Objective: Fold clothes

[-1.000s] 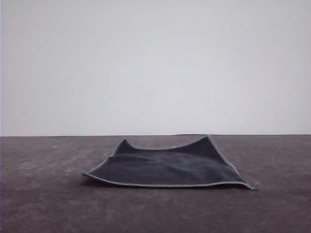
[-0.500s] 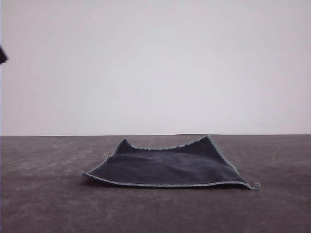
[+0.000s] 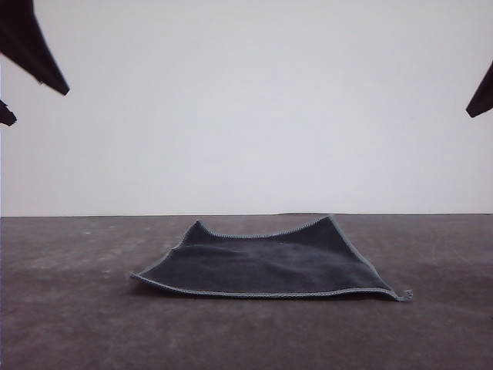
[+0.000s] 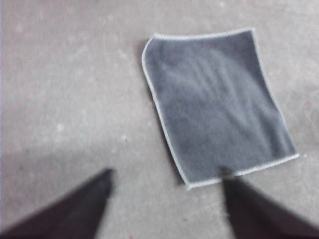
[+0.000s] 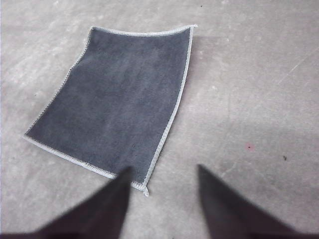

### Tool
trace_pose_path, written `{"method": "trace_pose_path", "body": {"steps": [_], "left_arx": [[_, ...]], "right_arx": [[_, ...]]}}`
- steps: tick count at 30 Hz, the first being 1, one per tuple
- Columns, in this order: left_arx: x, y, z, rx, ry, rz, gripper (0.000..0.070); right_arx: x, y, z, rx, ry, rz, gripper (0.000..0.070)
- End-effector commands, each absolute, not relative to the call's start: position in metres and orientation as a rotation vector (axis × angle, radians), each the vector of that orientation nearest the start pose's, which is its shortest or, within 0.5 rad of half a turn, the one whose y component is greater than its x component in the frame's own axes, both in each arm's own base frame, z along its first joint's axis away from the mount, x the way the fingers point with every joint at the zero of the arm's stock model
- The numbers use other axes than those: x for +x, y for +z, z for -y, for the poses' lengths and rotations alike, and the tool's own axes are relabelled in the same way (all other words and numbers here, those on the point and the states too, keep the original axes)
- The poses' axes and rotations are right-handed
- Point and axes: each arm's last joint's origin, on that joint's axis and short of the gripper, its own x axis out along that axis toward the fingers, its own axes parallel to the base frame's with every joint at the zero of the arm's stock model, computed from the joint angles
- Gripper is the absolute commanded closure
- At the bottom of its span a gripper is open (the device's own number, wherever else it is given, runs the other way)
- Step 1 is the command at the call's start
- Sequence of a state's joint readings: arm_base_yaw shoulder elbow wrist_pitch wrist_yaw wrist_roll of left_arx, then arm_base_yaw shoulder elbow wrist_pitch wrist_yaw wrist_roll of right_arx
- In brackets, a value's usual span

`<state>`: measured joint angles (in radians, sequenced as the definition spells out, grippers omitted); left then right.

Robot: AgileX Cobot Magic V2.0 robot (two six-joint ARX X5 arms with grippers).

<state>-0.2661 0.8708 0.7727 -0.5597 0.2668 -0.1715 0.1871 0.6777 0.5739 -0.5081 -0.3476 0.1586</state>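
The clothes (image 3: 266,266) are one dark charcoal-grey square cloth with a grey stitched edge, lying spread in the middle of the table, its two far corners curled up. High at the upper left of the front view hangs my left gripper (image 3: 41,105), open. One dark finger (image 3: 481,96) of my right gripper shows at the upper right edge. In the left wrist view the cloth (image 4: 214,99) lies ahead of the open left gripper (image 4: 167,174). In the right wrist view the cloth (image 5: 119,94) lies ahead of the open right gripper (image 5: 164,169). Neither gripper touches the cloth.
The table (image 3: 77,324) is a dark, mottled grey-brown surface with bare room all around the cloth. A plain white wall (image 3: 246,108) rises behind its far edge.
Both grippers have come into the front view at the upper corners, the left one first. The cloth has not moved.
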Motion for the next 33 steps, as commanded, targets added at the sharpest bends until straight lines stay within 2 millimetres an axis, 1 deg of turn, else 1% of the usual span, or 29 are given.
{"method": "trace_pose_path", "body": {"steps": [1,5,8,11,14,17,20,23,26,33], "left_arx": [[0.168,0.290,0.054,-0.148,-0.468,-0.673,0.0179],[0.165,0.291,0.054,-0.149,-0.469,-0.670,0.0180],[0.165,0.292,0.053,-0.169,-0.463,-0.673,0.0195],[0.165,0.291,0.054,-0.201,-0.450,-0.688,0.0240],[0.168,0.289,0.054,-0.226,-0.437,-0.718,0.0240],[0.175,0.286,0.057,-0.241,-0.429,-0.788,0.0239],[0.188,0.283,0.060,-0.244,-0.429,-0.853,0.0239],[0.204,0.278,0.066,-0.252,-0.447,-0.901,0.0239],[0.223,0.270,0.072,-0.269,-0.486,-0.928,0.0239],[0.270,0.251,0.087,-0.287,-0.533,-0.948,0.0239]], "right_arx": [[0.139,0.255,-0.037,0.182,0.481,-0.632,0.0369],[0.139,0.254,-0.037,0.182,0.481,-0.634,0.0369],[0.139,0.254,-0.037,0.205,0.465,-0.641,0.0370],[0.140,0.254,-0.037,0.300,0.429,-0.671,0.0376],[0.145,0.255,-0.037,0.371,0.405,-0.710,0.0376],[0.153,0.256,-0.040,0.418,0.417,-0.756,0.0375],[0.167,0.256,-0.043,0.425,0.419,-0.803,0.0375],[0.183,0.249,-0.046,0.403,0.416,-0.855,0.0375],[0.201,0.238,-0.050,0.392,0.433,-0.892,0.0375],[0.246,0.207,-0.058,0.429,0.476,-0.933,0.0375]]}}
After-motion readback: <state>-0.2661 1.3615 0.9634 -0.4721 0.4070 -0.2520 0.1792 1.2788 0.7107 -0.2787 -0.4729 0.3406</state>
